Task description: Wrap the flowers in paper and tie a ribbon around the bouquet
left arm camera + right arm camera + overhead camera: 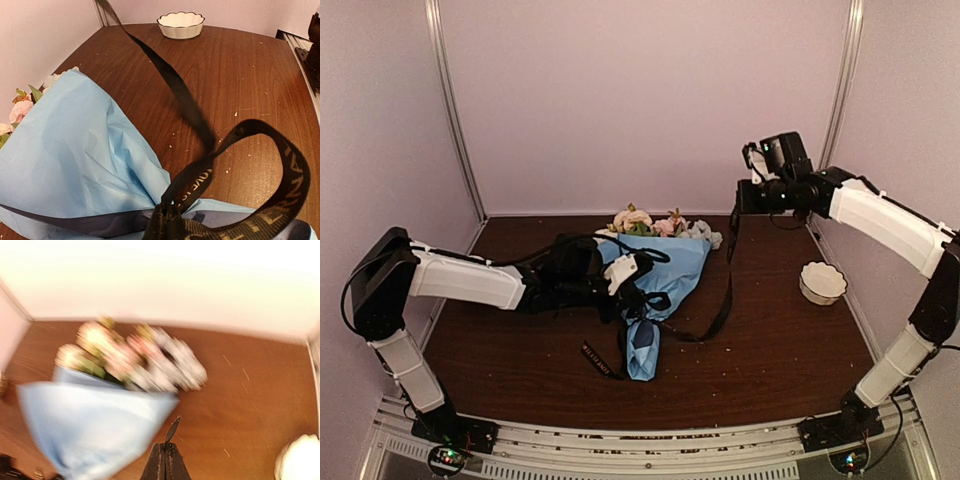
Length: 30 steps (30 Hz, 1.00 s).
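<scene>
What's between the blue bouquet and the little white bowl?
A strand of black ribbon crosses the otherwise bare wooden table there, seen in the top view.

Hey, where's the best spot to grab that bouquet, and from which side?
Probably the pinched neck of the bouquet, where the ribbon cinches it, coming down from above with jaws across it. It lies flat, flower heads far, and narrows there; the wide cone would crumple.

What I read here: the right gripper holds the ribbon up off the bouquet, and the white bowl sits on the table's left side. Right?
Not quite. The white bowl sits on the right side of the table, as the top external view shows. The rest stands: the right gripper holds the ribbon up off the bouquet.
</scene>
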Motion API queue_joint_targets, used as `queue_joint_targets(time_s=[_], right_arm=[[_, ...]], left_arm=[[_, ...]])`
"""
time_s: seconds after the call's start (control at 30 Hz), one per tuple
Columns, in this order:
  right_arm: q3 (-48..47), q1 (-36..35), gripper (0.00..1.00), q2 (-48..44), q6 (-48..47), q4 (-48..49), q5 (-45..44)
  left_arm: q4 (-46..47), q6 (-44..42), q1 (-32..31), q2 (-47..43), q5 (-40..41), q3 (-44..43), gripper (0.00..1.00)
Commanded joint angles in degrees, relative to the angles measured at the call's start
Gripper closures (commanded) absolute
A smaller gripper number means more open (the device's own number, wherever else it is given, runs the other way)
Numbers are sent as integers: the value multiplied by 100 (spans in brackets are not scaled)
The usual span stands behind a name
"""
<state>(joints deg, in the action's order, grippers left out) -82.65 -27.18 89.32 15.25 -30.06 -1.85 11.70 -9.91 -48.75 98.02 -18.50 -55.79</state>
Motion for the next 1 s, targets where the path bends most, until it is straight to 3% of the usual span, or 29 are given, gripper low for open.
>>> queue_joint_targets(time_s=[0.0,0.23,0.43,0.57,0.73,0.83,0.97], right_arm=[[-1960,-1160,100,760,-388,-475,475],[-4710,-2829,100,2657,-81,-880,1231],[-4698,-2943,100,3038,351,-850,1093],[-4520,-2831,55,2986,329,-913,1269],[-4374,-2545,27,2659,187,-1240,1616],[-3571,-2295,18,2043,50,-1002,1784],[-1580,-2241,22,777,-415,-111,2195]], left_arm=[[616,147,-109,-201,-126,235,100],[1805,530,-143,-638,-211,1132,100],[2340,793,-154,-754,-309,1576,100],[2513,938,-159,-720,-346,1655,100],[2598,1075,-152,-669,-282,1639,100],[2607,1130,-144,-663,-287,1614,100],[2492,1222,-98,-564,-281,1483,100]])
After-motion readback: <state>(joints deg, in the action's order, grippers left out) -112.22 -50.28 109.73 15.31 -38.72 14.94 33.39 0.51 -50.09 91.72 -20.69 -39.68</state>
